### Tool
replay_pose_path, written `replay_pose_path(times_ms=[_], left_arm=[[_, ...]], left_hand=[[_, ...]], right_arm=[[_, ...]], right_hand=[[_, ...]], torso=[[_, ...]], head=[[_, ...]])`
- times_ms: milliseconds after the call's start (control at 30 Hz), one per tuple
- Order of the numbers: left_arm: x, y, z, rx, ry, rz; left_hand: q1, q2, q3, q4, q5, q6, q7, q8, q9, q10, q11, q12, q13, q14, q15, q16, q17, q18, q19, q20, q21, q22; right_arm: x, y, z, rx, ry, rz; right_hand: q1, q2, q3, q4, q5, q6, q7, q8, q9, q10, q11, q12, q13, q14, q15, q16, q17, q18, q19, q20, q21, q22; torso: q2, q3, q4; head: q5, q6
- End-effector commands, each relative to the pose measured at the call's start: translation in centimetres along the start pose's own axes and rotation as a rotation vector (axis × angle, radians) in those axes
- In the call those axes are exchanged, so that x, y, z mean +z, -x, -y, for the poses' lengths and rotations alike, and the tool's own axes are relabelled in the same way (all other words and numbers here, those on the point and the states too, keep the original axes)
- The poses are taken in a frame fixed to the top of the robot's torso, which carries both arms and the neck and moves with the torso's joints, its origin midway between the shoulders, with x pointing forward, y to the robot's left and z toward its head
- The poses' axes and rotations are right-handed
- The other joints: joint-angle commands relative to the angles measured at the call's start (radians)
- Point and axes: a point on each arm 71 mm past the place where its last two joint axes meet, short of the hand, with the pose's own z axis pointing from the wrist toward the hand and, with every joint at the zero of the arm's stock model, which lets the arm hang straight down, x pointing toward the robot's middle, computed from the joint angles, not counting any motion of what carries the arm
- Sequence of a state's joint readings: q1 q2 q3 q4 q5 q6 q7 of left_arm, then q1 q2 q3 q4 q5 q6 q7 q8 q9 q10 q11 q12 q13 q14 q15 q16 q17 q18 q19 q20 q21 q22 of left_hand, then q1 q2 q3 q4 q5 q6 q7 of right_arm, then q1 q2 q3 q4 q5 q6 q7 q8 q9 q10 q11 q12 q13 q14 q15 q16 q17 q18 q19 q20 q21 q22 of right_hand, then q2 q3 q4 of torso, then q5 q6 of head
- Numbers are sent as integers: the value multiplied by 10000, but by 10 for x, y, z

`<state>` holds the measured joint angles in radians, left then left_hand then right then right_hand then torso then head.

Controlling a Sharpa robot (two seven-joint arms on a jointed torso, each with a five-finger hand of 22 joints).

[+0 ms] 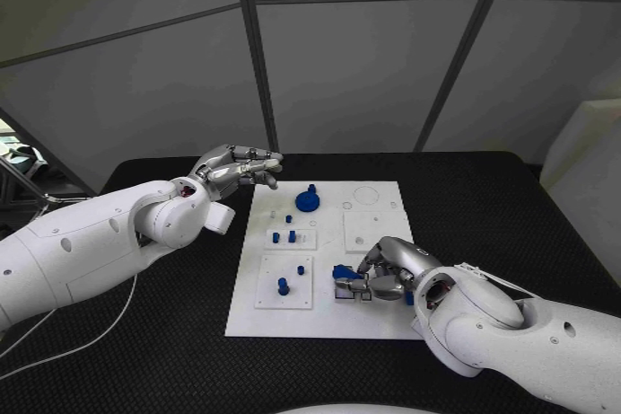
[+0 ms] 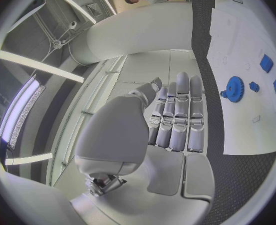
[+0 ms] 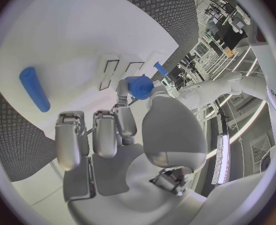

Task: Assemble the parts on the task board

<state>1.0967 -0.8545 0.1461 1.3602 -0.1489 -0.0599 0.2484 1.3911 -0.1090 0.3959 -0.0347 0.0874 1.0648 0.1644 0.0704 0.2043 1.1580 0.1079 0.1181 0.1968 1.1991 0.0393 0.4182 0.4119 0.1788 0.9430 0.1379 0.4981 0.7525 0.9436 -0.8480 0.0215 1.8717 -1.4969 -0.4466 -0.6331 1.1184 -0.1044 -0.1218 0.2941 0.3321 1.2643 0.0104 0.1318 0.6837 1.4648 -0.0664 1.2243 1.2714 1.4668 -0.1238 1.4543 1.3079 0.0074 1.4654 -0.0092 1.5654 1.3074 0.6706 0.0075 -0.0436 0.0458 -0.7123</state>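
The white task board (image 1: 375, 198) lies in the middle of the black table. My right hand (image 1: 389, 270) is raised well over its near right part and pinches a small blue part (image 1: 345, 272) between thumb and a finger; the right wrist view shows this blue part (image 3: 138, 86) at the fingertips, well above the board (image 3: 63, 30). A blue gear (image 1: 307, 199) stands at the board's far left, also seen as the gear (image 2: 235, 89) from the left wrist. My left hand (image 1: 237, 170) is raised beside the board's far left corner, holding nothing, fingers (image 2: 178, 115) stretched side by side.
Small blue pegs (image 1: 293, 237) stand in a raised white block, and two more pegs (image 1: 301, 270) in the block nearer me. A blue cylinder (image 3: 35, 88) lies on the board beside my right hand. Black table (image 1: 155, 342) surrounds the board.
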Motion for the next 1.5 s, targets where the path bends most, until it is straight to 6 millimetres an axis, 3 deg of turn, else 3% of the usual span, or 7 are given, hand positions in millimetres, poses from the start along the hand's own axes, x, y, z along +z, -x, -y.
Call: replay_pose_path(times_ms=[33, 133, 633, 833, 1133, 1333, 1500], left_arm=[[0, -1, 1, -59, -39, -84], [0, -1, 1, -60, -29, -88], [0, -1, 1, -58, -1, -79], [0, -1, 1, -54, 8, -68], [0, -1, 1, -56, 24, -71], [0, -1, 1, -60, 43, -90], [0, -1, 0, -62, 60, -97]], left_hand=[[-20, 80, -60, -8, -33, -62, 18, -34, 10, -66, -14, -23, -17, 50, 1, -55, -12, 22, 24, 62, -71, -14], [-20, 80, -60, -8, -33, -62, 18, -34, 10, -66, -14, -23, -17, 50, 1, -55, -12, 22, 24, 62, -71, -14], [-23, 64, -72, -18, -25, -86, 32, -45, 7, -81, -7, -31, -21, 54, 2, -70, -11, 23, 28, 62, -80, -23], [-23, 64, -72, -18, -25, -86, 32, -45, 7, -81, -7, -31, -21, 54, 2, -70, -11, 23, 28, 62, -80, -23], [-21, 57, -77, -25, -23, -100, 40, -50, 5, -91, -2, -35, -23, 54, 4, -81, -11, 23, 29, 63, -87, -29], [-21, 57, -77, -25, -23, -100, 40, -50, 5, -91, -2, -35, -23, 54, 4, -81, -11, 23, 29, 63, -87, -29], [-20, 54, -80, -30, -22, -112, 46, -55, 3, -100, 2, -39, -25, 53, 6, -89, -11, 23, 30, 64, -92, -34]], right_arm=[[0, 0, -2, -273, 118, -73], [1, 0, -2, -392, 11, -59], [1, 0, 0, -1106, -259, 40], [2, -1, -1, -1264, -221, -121], [3, -4, -3, -1425, -146, -332], [2, -4, -4, -1378, -69, -250], [2, -2, -5, -1354, 63, -164]], right_hand=[[-404, -327, -174, 12, -919, 259, -197, 18, 94, 9, -85, -33, -23, 621, -86, 34, 516, -74, 1053, -98, 54, 2634], [-639, -562, -181, 25, -1698, 254, -189, -23, 174, 2, -78, -81, -35, 614, -84, 18, 498, -74, 1053, -101, 54, 2634], [-823, -788, -251, 36, -2089, 312, -197, -49, 299, 20, -83, -89, -6, 620, -86, 28, 530, -74, 1053, -101, 54, 2634], [-1114, -1088, -479, 43, -2781, 305, -193, -103, 414, 16, -81, -143, -13, 616, -89, 16, 525, -74, 1053, -107, 54, 2634], [-1510, -1427, -983, 53, -2833, 232, -185, -168, 493, -31, -81, -274, -83, 592, -100, -36, 452, -74, 1053, -127, 54, 2634], [-1579, -1426, -990, 50, -2830, 227, -186, -175, 514, -29, -82, -267, -69, 594, -101, -31, 466, -74, 1053, -131, 54, 2634], [-917, -1127, -633, 27, -2833, 272, -206, -170, 591, 1, -99, -222, -13, 609, -113, 1, 533, -74, 1053, -143, 54, 2634]], torso=[[-4, 2, 6], [0, -2, 7], [1, 0, 5], [3, -1, 0], [7, 1, 1], [3, -1, -2], [3, 9, -11]], head=[[-12, 8], [-26, 23], [-45, 37], [-44, 39], [-40, 45], [-36, 52], [-37, 51]])
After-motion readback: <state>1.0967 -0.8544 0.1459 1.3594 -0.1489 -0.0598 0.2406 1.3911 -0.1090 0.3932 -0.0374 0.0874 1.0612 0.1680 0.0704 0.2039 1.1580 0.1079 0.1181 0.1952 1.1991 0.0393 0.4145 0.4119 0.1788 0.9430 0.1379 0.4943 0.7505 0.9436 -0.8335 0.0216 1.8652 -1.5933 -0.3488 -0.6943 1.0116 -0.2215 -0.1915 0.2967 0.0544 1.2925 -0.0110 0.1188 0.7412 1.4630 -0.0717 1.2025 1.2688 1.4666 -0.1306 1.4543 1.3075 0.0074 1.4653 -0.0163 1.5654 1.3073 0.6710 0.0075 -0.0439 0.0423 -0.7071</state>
